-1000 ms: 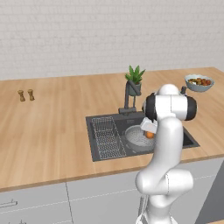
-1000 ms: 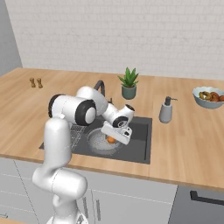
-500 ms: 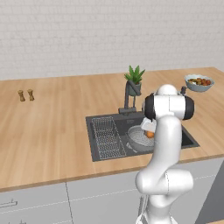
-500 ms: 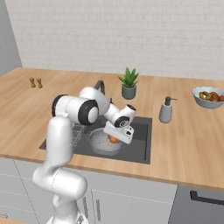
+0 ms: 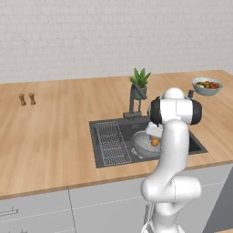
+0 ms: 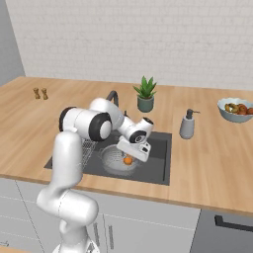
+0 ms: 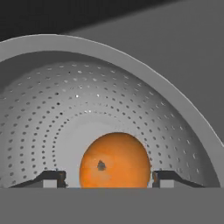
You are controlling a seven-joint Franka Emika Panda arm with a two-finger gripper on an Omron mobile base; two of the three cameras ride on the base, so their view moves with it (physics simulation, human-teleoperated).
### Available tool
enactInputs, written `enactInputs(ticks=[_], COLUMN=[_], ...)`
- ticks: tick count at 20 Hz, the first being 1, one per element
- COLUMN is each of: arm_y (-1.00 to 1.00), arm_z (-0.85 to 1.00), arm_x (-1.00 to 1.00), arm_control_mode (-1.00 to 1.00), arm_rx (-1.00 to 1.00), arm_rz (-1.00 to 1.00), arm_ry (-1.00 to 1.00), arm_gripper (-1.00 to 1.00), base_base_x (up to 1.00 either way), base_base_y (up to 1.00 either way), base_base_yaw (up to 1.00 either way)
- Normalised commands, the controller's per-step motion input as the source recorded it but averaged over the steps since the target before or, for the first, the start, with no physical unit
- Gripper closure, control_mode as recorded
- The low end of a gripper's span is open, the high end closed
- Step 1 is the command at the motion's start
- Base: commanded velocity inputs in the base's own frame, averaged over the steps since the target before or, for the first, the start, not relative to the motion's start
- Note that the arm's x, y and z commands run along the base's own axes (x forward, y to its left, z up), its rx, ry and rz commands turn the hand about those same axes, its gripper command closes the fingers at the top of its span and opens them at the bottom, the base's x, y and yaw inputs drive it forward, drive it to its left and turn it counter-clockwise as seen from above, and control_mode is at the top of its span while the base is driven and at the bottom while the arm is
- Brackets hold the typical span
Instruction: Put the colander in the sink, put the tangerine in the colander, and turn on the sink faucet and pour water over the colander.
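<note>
My end effector [image 7: 105, 178] was down inside the colander [image 7: 131, 109], which sat in the sink [image 5: 193, 144], right of the wire rack [image 5: 110, 142]. In the hand view the tangerine [image 7: 115, 160] lay between my two fingertips [image 7: 51, 178], w/ a thin gap showing on each side, so the jaws stood a bit wider than the fruit and weren't pressing it. Couldn't tell from that view whether the fruit was resting on the colander's perforated bottom or just above it. The colander's wide rim curved over the top of that view, dark sink wall behind it.

From the left base view the tangerine [image 5: 155, 142] showed as an orange dot inside the colander [image 5: 143, 144], just left of my arm. From the right base view the end effector [image 6: 129, 157] pointed down at the colander [image 6: 114, 160] w/ the tangerine [image 6: 128, 160] just under it.

The faucet [image 5: 132, 101] stood at the back edge of the sink, spout bent over the basin; no water visible. Behind it was a potted plant [image 6: 145, 94], and a soap bottle [image 6: 187, 124] stood right of the sink on the desk [image 5: 50, 132]. A fruit bowl [image 6: 236, 109] sat far right; two small shakers [image 5: 27, 98] far left.
</note>
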Motion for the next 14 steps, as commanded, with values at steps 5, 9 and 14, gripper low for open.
enactInputs(ticks=[5, 9, 14], arm_y=[0.14, 0.06, -0.04], arm_z=[0.15, 0.43, 0.53], arm_x=[-0.03, -0.11, -0.33], arm_control_mode=[-1.0, -1.0, -1.0], arm_rx=[0.0, 0.01, 0.01], arm_rz=[0.0, 0.0, 0.0], arm_ry=[0.0, 0.0, 0.0], arm_gripper=[-1.0, -1.0, -1.0], base_base_x=[0.0, 0.0, 0.0], base_base_y=[0.0, 0.0, 0.0], base_base_yaw=[0.0, 0.0, 0.0])
